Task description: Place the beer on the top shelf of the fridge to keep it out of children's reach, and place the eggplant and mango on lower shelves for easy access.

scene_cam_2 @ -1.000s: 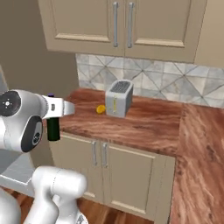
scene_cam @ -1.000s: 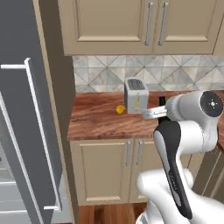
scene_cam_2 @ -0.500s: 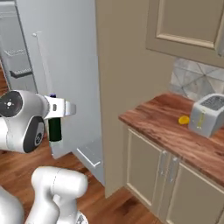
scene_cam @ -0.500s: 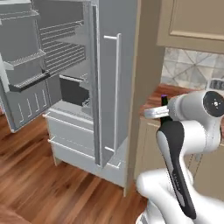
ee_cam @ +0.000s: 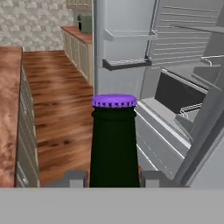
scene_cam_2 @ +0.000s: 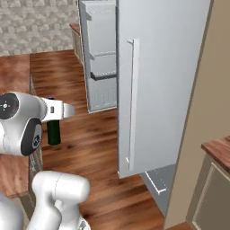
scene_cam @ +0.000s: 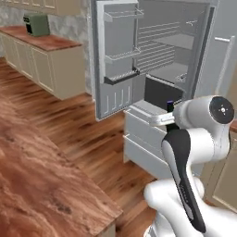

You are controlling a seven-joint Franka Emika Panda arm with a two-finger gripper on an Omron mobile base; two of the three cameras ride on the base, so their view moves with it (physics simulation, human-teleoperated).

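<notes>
View change: my base has swung from the toaster surface; the open fridge (scene_cam: 176, 55) now lies ahead of my hand (ee_cam: 113, 178).
Hand: pinching the beer (ee_cam: 114, 140), upright.
Top shelf (scene_cam: 181, 40): ahead, above.
Meaning: approach next.

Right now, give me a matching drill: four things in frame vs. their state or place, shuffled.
Things:
1. beer
2. fridge
3. toaster
4. gripper

States or places:
A. on the far counter
B. door swung open, shelves showing
C. upright, purple cap on top
D. jaws closed on the bottle's sides

Pairs: 1-C, 2-B, 3-A, 4-D
</notes>
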